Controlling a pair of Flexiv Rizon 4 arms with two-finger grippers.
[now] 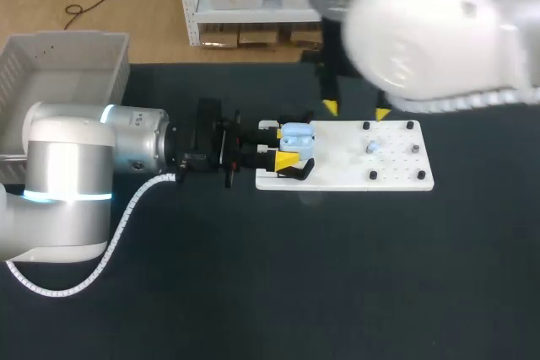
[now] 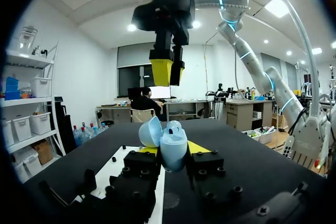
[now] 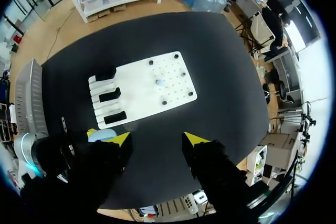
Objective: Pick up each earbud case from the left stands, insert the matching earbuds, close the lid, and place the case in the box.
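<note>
A light-blue earbud case (image 1: 299,136) with its lid open is held in my left gripper (image 1: 287,145), over the left end of the white board (image 1: 396,170). From the left wrist, the case (image 2: 169,141) stands upright between the yellow tips, and my left gripper (image 2: 173,151) is shut on it. A small pale earbud (image 1: 372,147) lies among the board's pegs. My right gripper (image 1: 356,110) hangs above the board's far edge, open with nothing between its fingers. From the right wrist, my right gripper (image 3: 156,139) looks down on the board (image 3: 173,95), the earbud (image 3: 160,83) and the case (image 3: 98,136).
A grey box (image 1: 51,73) stands at the back left of the black table; it also shows as the box (image 3: 30,98) in the right wrist view. Black stand slots (image 3: 109,95) mark the board's left end. Several black pegs (image 1: 411,125) stick up from the board.
</note>
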